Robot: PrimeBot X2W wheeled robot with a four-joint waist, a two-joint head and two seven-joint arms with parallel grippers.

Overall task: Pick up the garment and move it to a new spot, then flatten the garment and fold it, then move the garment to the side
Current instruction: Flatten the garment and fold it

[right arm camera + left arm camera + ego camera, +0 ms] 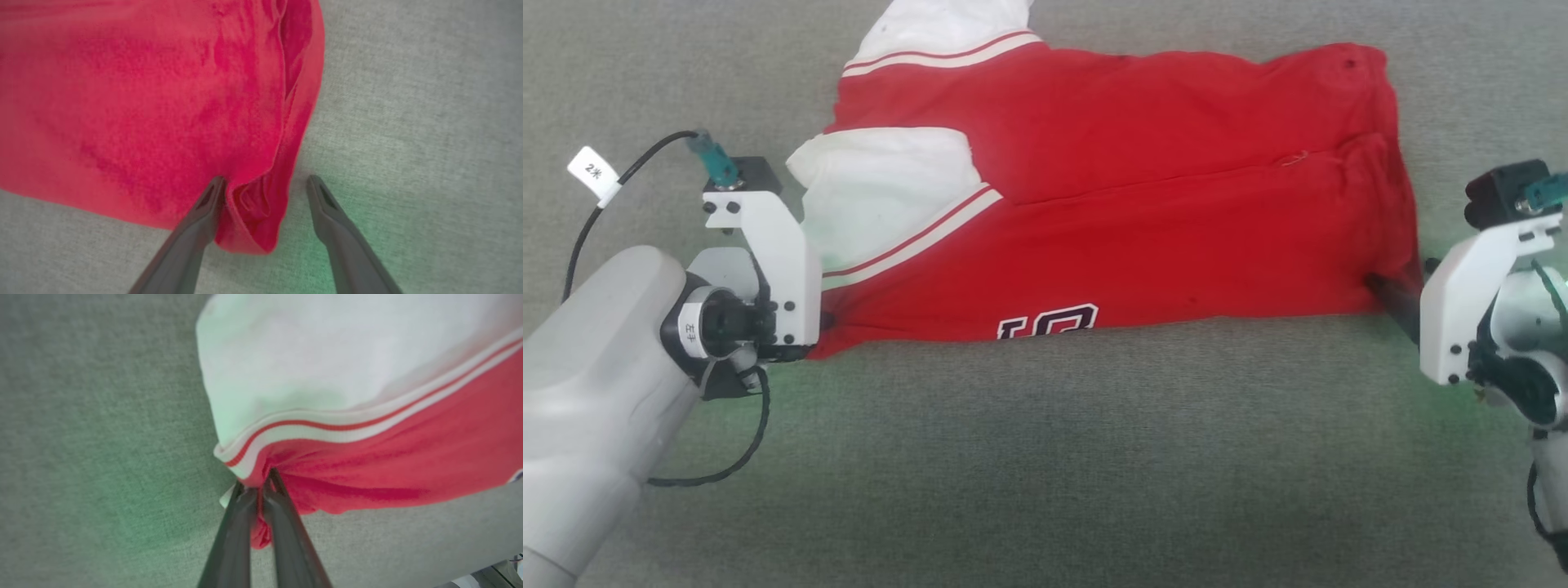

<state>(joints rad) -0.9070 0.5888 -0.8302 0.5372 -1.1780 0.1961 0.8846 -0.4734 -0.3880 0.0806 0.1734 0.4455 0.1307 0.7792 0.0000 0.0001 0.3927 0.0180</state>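
The garment [1135, 204] lies folded lengthwise on the grey surface, red body across the middle, white striped sleeves at the left, part of the black-and-white lettering at its near edge. My left gripper [821, 322] sits at the near left corner; in the left wrist view its fingers [257, 482] are shut on a bunch of red cloth [367, 457] below the sleeve trim. My right gripper [1388, 294] is at the near right corner. In the right wrist view it [265, 181] stands open, with the folded red corner [253, 212] between the two fingers and against the left one.
The grey fabric-covered table [1045, 457] stretches bare in front of the garment and to both sides. A black cable with a white tag [592, 173] loops off my left wrist.
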